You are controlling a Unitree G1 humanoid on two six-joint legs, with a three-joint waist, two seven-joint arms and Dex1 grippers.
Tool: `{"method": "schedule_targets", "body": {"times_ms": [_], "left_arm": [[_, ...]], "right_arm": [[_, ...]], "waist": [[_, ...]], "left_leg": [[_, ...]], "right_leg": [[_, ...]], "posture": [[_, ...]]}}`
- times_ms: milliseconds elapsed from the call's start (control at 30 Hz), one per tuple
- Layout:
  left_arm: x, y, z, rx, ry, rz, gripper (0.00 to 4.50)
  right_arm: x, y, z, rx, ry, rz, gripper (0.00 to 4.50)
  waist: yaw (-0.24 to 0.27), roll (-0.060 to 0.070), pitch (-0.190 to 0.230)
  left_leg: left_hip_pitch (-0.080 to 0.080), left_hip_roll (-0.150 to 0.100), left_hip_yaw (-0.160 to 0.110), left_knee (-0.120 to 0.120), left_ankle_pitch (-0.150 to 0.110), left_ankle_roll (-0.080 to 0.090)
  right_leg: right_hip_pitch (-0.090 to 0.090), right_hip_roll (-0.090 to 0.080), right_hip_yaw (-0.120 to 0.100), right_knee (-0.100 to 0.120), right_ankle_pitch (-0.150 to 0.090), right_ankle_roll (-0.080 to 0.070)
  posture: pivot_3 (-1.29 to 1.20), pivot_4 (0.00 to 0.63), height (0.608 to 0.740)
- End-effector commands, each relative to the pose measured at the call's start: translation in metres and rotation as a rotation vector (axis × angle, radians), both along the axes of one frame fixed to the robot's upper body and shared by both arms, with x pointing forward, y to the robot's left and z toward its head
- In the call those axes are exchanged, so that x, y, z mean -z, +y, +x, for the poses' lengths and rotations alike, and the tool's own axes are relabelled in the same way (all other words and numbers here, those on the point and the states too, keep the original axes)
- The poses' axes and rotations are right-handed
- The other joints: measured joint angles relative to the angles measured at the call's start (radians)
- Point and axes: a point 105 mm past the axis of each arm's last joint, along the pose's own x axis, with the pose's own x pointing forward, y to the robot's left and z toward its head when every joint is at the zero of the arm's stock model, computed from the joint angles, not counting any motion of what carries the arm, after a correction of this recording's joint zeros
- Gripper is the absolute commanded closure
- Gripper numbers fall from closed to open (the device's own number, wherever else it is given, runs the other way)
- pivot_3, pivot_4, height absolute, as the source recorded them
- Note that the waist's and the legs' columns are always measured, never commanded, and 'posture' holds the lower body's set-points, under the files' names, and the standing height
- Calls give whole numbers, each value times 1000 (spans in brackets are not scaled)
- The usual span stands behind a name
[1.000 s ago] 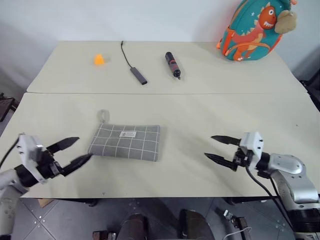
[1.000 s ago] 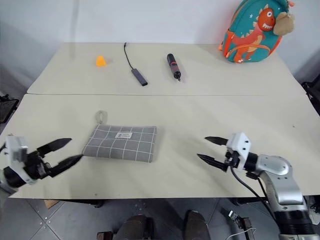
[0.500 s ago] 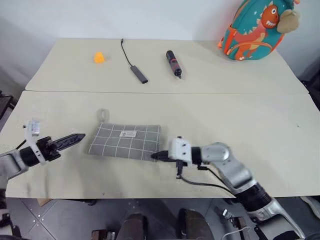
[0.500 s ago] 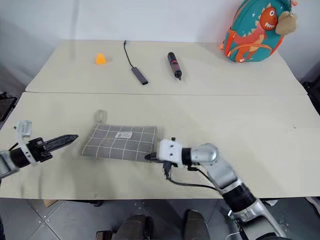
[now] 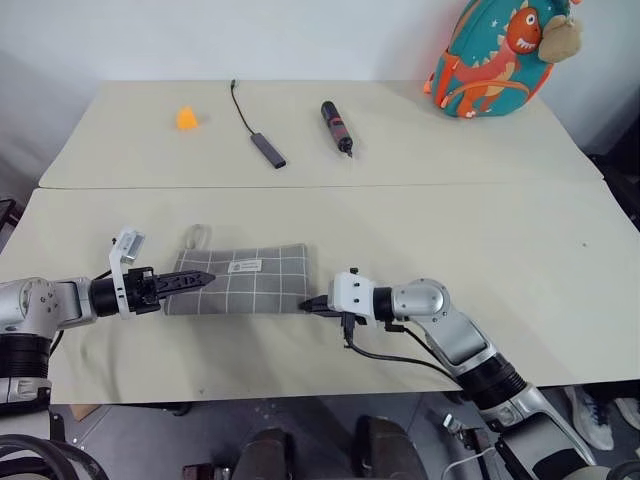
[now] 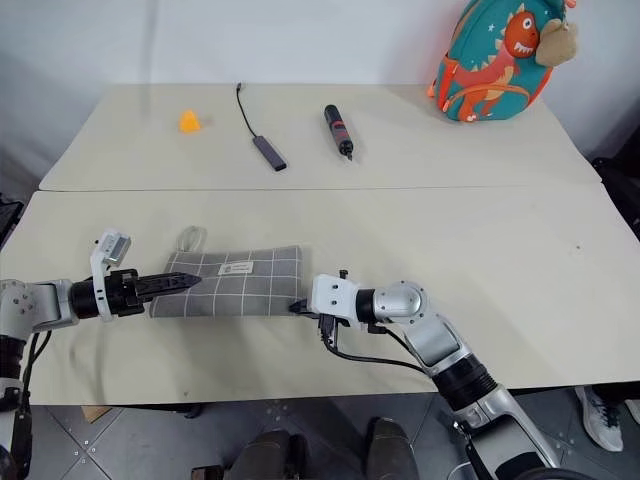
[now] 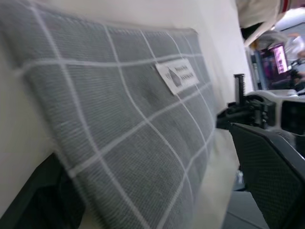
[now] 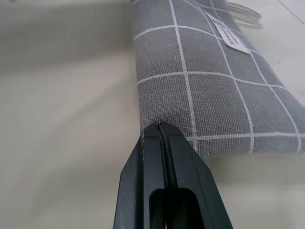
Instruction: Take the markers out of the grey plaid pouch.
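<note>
Pouch (image 5: 245, 282) lies flat near the tabletop's (image 5: 500, 230) front edge, zipped, no markers out. We have our right pincer (image 5: 312, 305) pressed together at its right end, seemingly on the zip pull, though we cannot confirm a hold. Our left pincer (image 5: 196, 279), spread, straddles the left end. Next, we judge: brace left, draw the zip across. One pouch, two pincers.

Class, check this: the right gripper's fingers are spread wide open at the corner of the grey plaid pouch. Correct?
Not quite. The right gripper is at the corner of the grey plaid pouch, but its fingers are shut together, not spread open, as the right wrist view shows.
</note>
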Motion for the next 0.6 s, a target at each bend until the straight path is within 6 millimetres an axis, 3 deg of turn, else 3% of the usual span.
{"method": "schedule_targets", "body": {"times_ms": [33, 233, 400, 600], "left_arm": [[7, -10, -3, -12, 58, -52, 0], [4, -19, -9, -67, 82, -149, 0], [9, -21, -13, -138, 144, -215, 0], [17, -13, -12, -199, 205, -231, 0]], "right_arm": [[-6, -12, 10, 43, -29, 3, 4477], [-5, -28, 16, 66, -36, -14, 4477], [-5, -33, 8, -7, -19, -17, 4477], [-4, -39, 15, -19, -24, -45, 4477]], "waist": [[2, 0, 0], [1, 0, 0], [0, 0, 0], [-1, 0, 0]], "left_leg": [[0, 0, -1, 0, 0, 0], [0, -1, -3, 2, 0, 0], [-1, 0, -3, 3, 0, 0], [0, 0, -2, 4, 0, 0]], "right_leg": [[1, 0, 0, 0, 0, 0], [1, -1, 0, 1, 0, 0], [1, -1, 0, 1, 0, 0], [1, -1, 0, 2, 0, 0]], "posture": [[0, 150, 740], [0, 150, 740], [0, 150, 740], [0, 150, 740]]}}
